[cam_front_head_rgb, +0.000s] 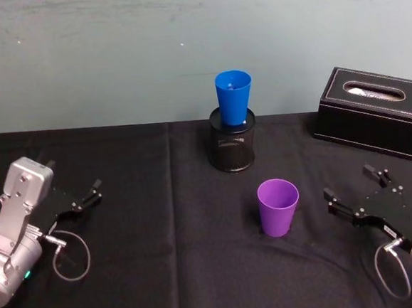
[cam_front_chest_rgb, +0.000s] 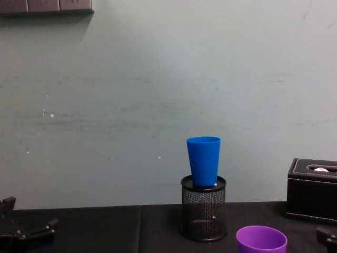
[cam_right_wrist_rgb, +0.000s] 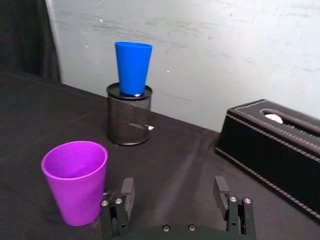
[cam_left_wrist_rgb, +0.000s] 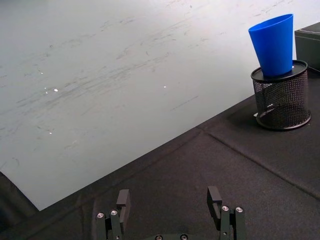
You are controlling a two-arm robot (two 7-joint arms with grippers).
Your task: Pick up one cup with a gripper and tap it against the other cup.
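The purple cup (cam_front_head_rgb: 278, 207) stands upright on the black tablecloth, near the middle front. In the right wrist view the purple cup (cam_right_wrist_rgb: 76, 180) is close beside my right gripper (cam_right_wrist_rgb: 174, 185), which is open and holds nothing. In the head view that right gripper (cam_front_head_rgb: 351, 183) hovers just right of the purple cup. The blue cup (cam_front_head_rgb: 234, 97) sits upright on the closed top of a black mesh holder (cam_front_head_rgb: 232, 146) farther back. My left gripper (cam_front_head_rgb: 86, 195) rests open at the far left, well away from both cups. The left wrist view shows the blue cup (cam_left_wrist_rgb: 273, 45) in the distance.
A black tissue box (cam_front_head_rgb: 374, 112) stands at the back right, behind my right gripper. A pale green wall closes the table's far edge just behind the mesh holder. Bare black cloth (cam_front_head_rgb: 164, 257) lies between the left gripper and the purple cup.
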